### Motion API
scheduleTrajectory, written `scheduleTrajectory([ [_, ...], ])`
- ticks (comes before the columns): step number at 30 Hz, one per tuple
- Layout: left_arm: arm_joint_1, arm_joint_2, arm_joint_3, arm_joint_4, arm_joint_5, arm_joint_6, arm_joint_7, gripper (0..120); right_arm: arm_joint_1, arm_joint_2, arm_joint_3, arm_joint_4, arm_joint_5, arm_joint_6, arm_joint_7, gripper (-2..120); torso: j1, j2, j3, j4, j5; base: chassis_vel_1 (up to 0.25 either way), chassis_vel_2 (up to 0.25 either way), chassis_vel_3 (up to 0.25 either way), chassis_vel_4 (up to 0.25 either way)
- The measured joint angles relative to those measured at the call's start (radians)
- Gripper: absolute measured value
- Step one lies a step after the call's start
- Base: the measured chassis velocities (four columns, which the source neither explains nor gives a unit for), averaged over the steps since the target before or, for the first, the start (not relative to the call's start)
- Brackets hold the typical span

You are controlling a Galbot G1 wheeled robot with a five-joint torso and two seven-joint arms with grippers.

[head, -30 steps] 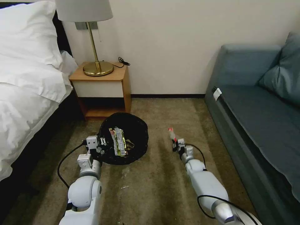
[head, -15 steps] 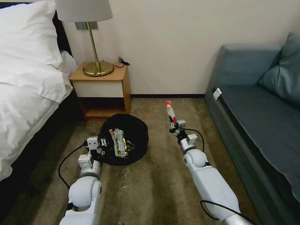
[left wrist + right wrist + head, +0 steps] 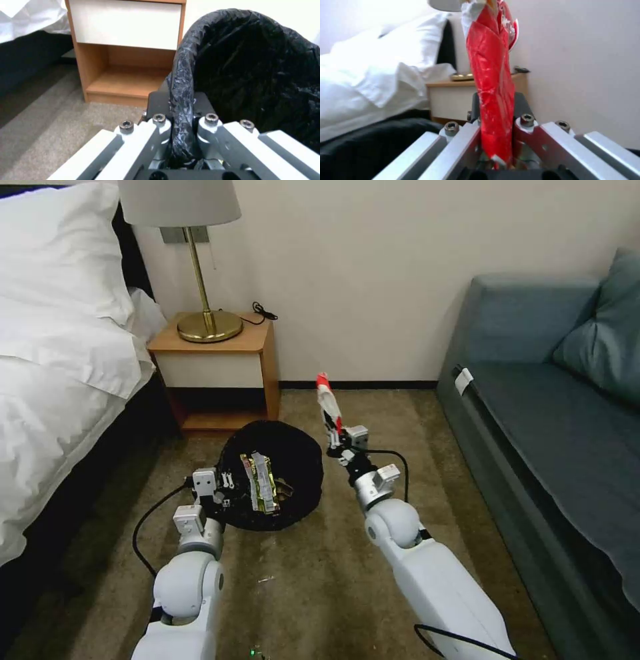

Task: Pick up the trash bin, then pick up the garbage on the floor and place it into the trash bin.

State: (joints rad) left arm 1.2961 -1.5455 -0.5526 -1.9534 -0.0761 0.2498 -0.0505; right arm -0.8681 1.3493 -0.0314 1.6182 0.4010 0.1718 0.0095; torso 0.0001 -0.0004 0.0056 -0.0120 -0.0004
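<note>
The trash bin (image 3: 293,473), lined with a crinkled black bag, hangs tilted just above the carpet floor (image 3: 313,580). My left gripper (image 3: 223,492) is shut on its left rim, and the wrist view shows the bag-covered rim (image 3: 182,100) pinched at my left gripper (image 3: 182,122). A green-yellow bar wrapper (image 3: 260,481) lies inside the bin. My right gripper (image 3: 341,439) is raised just right of the bin and shut on a red-white snack wrapper (image 3: 327,400), which stands up from the jaws. Close up, the snack wrapper (image 3: 493,75) sits clamped in my right gripper (image 3: 495,125).
A wooden nightstand (image 3: 217,373) with a brass lamp (image 3: 200,267) stands behind the bin. The bed (image 3: 60,367) with white linen lies at the left, a blue sofa (image 3: 553,433) at the right. Small scraps (image 3: 265,580) dot the carpet between my arms.
My right gripper has lifted the snack wrapper off the carpet and carried it up and left toward the bin. The bin in my left gripper has shifted slightly right.
</note>
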Motion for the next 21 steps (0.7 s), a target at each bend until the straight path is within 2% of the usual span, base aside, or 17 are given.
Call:
scheduleTrajectory([
  [9, 0.005, -0.006, 0.005, -0.006, 0.002, 0.0, -0.003, 4, -0.041, -0.002, -0.089, 0.037, -0.025, 0.0, -0.004, 1, 0.0, 0.0, 0.0, 0.0, 0.0001, 0.0, 0.0, 0.0, 0.0],
  [18, 0.002, -0.008, 0.011, -0.013, 0.001, 0.0, -0.003, 4, -0.078, -0.003, -0.125, -0.056, -0.112, 0.04, -0.015, 1, 0.0, 0.0, 0.0, 0.0, 0.0002, 0.0, 0.0, 0.0, 0.0],
  [21, 0.003, -0.009, 0.01, -0.013, 0.001, 0.0, -0.003, 4, -0.083, -0.002, -0.125, -0.071, -0.133, 0.042, -0.036, 7, 0.0, 0.0, 0.0, -0.0001, 0.0001, 0.0, 0.0, 0.0, 0.0],
])
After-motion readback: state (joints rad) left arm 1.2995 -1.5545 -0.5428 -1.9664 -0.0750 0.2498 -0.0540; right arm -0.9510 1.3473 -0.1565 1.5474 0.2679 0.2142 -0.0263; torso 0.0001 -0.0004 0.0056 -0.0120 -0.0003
